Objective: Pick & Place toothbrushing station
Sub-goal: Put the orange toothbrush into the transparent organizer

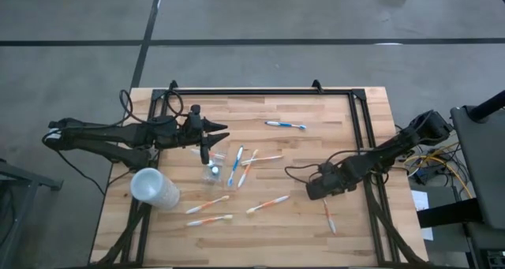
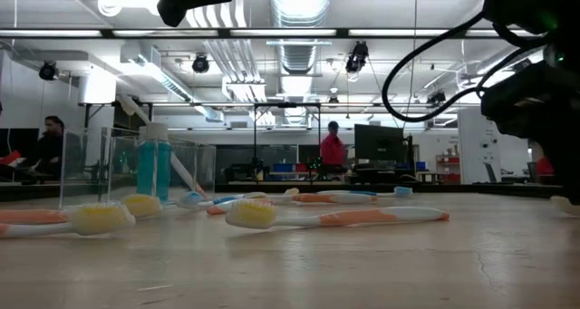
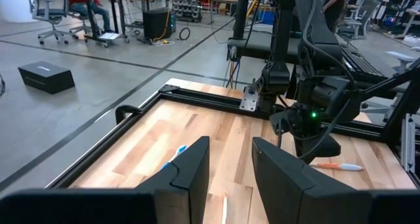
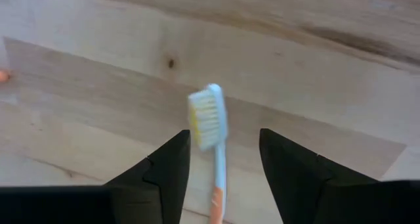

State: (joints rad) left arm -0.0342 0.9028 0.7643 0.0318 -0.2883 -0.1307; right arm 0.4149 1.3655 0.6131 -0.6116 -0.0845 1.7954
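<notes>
Right claw [image 4: 220, 161] spread astride an orange brush [image 4: 211, 138], handle end cut off; left claw [image 3: 230, 168] spread, empty; wooden bench [image 1: 316, 155]; workshop behind.

From my remote seat, the high camera looked straight down on the whole counter [image 1: 316, 143], left arm at its left and right arm at its right. The low camera sat at counter height, facing level across the toothbrushes [image 2: 335, 217] into the room beyond. The left wrist camera faced across the counter toward the right arm [image 3: 315, 99] and the room behind it. The right wrist camera pointed steeply down, very near the wood, at one toothbrush [image 4: 210, 129] that the high view shared.
</notes>
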